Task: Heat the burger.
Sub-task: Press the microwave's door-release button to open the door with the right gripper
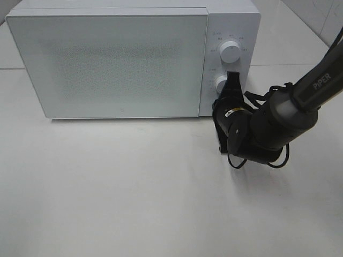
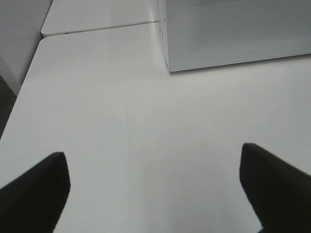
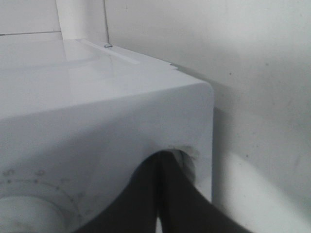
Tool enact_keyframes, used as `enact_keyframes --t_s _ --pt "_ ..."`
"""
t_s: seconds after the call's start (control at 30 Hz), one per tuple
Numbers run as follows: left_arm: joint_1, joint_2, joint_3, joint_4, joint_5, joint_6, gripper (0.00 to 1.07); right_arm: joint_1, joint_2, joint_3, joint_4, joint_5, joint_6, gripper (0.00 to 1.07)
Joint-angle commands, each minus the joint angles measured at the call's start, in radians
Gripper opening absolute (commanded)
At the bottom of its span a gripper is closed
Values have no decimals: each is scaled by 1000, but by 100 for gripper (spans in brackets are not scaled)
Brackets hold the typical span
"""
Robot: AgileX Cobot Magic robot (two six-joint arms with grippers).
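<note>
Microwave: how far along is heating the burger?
Done: door shut, burger out of sight, presumably inside. In hand: right gripper, fingers together, at the lower knob; left gripper open over the table. Left: opening the door, it seems.

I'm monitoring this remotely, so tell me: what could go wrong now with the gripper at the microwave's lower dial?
The right gripper seems to press the lower knob off-centre, so it may slip while pushing. The burger is not visible behind the closed door.
</note>
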Motion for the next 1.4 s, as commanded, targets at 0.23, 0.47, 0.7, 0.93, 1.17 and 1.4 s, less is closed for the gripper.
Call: enact_keyframes --t_s 0.23,0.47,0.7,0.93,1.17,1.4 --pt "2 -19 -1 -1 1 2 87 -35 17 -141 -38 -219 -37 0" --pt "2 -19 -1 -1 1 2 87 -35 17 -141 -37 -220 -63 0" --pt "2 -19 -1 -1 1 2 87 -34 16 -133 -37 -219 -62 0" --pt "2 -19 -1 -1 1 2 87 -32 -4 -99 -33 -166 -58 0" --pt "2 -19 -1 -1 1 2 87 -26 -52 -33 -38 -56 -49 0" --pt "2 -19 -1 -1 1 2 87 -2 -65 30 -35 -20 -9 0"
